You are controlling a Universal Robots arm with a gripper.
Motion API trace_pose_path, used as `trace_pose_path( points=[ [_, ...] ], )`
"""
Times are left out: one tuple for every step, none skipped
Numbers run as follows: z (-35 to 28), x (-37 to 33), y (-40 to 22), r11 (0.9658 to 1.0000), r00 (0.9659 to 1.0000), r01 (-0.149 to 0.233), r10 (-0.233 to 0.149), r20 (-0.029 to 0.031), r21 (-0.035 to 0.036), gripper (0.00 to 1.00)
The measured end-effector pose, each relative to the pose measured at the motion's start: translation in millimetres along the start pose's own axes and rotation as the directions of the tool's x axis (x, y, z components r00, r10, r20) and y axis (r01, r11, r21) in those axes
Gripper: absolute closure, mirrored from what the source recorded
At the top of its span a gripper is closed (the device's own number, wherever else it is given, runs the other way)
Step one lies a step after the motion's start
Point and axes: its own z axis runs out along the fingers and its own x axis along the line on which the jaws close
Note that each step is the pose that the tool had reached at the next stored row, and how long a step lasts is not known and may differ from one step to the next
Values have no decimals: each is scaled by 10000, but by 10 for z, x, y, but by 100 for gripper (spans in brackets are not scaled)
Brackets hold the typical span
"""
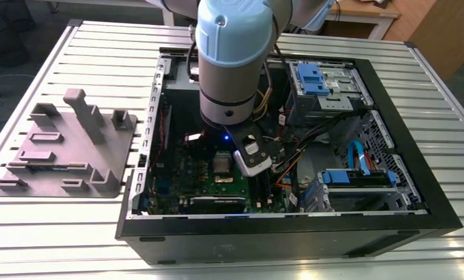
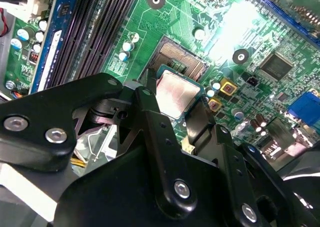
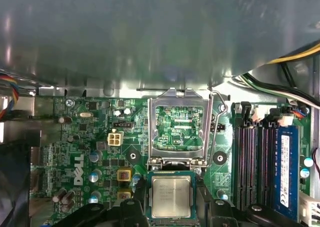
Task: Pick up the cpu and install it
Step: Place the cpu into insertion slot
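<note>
My fingers (image 2: 150,117): clamped on 2 edges of the chip (image 2: 177,94).
Chip: level above the socket (image 2: 182,57), so it can seat flat.
Frame (image 3: 179,99): open, clearing my way.

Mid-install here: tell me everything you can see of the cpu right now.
The cpu is a small flat square chip with a dull silvery metal top and a thin green rim. It is held top face up between the gripper's black fingers, which press two opposite edges. It is over the socket, beside the hinged frame, which stands open. It is not seated yet.
</note>
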Motion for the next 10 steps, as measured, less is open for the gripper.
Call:
trace_pose_path(
  points=[
    [3, -1, -6, 10000, 10000, 1, -1, -1, 0, 53],
    [5, -2, -13, 10000, 10000, 1, -1, 0, 0, 53],
    [7, -4, -21, 10000, 10000, 1, -1, -1, 0, 53],
    [10, -9, -29, 10000, 10000, 0, 0, -1, 0, 53],
    [13, -16, -37, 10000, 10000, 1, -1, 0, -1, 53],
    [16, -26, -44, 10000, 10000, 1, -1, 0, -1, 53],
    [18, -35, -52, 10000, 10000, 1, -1, 0, -1, 53],
    [21, -44, -61, 10000, 10000, 1, -1, 0, -1, 53],
    [23, -50, -69, 10000, 10000, 1, -1, 0, -1, 53],
    [25, -52, -82, 10000, 10000, 1, -1, 0, -1, 53]
  ],
)
